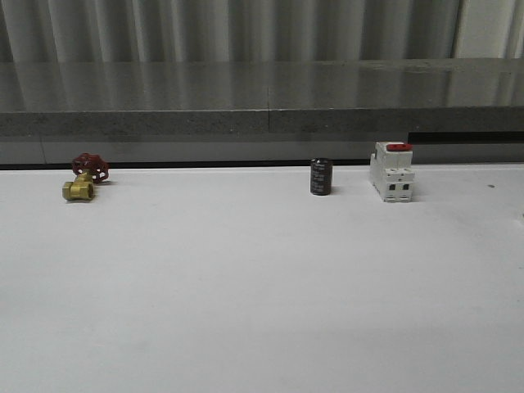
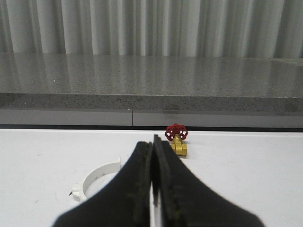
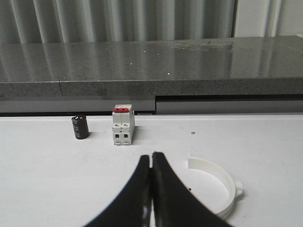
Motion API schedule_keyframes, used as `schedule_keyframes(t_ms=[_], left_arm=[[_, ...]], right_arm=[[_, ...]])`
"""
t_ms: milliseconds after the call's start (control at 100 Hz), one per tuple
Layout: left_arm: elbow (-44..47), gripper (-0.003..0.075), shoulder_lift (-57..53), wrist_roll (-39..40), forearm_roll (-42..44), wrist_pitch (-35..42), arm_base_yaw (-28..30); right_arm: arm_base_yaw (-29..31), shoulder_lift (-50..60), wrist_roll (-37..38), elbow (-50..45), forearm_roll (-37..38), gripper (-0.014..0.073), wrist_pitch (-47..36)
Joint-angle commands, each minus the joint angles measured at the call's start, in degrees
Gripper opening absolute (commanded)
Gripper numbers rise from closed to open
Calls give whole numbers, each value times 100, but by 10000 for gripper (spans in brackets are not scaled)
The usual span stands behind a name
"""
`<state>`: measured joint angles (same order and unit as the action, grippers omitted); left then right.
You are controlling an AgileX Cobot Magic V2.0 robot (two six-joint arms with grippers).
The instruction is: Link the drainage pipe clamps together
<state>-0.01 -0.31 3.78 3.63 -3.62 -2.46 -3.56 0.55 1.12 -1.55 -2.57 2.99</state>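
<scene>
One white half-ring drainage pipe clamp lies flat on the white table beside my left gripper, partly hidden behind its black fingers. The other half-ring clamp lies on the table beside my right gripper, its small lug pointing outward. Both grippers are shut with nothing between their fingers, and each hovers apart from its clamp.
A brass valve with a red handwheel sits at the table's far left. A black cylinder and a white switch with a red top stand at the back right. A grey stone ledge runs behind the table.
</scene>
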Motion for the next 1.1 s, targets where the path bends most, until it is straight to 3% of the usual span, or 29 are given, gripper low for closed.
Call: schedule_keyframes(t_ms=[0, 370, 560, 700, 920, 1090], left_arm=[[265, -21, -140, 45, 9, 487, 6], [207, -21, -140, 45, 9, 497, 6], [-416, -21, -31, 45, -42, 257, 6], [-1494, -21, 516, 45, -100, -801, 6], [-3454, -21, 2047, 45, -104, -3254, 6], [-4180, -21, 2957, 45, -275, -3894, 6]], right_arm=[[25, 82, -15, 93, -31, -66, -478], [25, 82, -15, 93, -31, -66, -478], [25, 82, -15, 93, -31, -66, -478], [25, 82, -15, 93, -31, -66, -478], [25, 82, -15, 93, -31, -66, -478], [25, 82, -15, 93, -31, -66, -478]])
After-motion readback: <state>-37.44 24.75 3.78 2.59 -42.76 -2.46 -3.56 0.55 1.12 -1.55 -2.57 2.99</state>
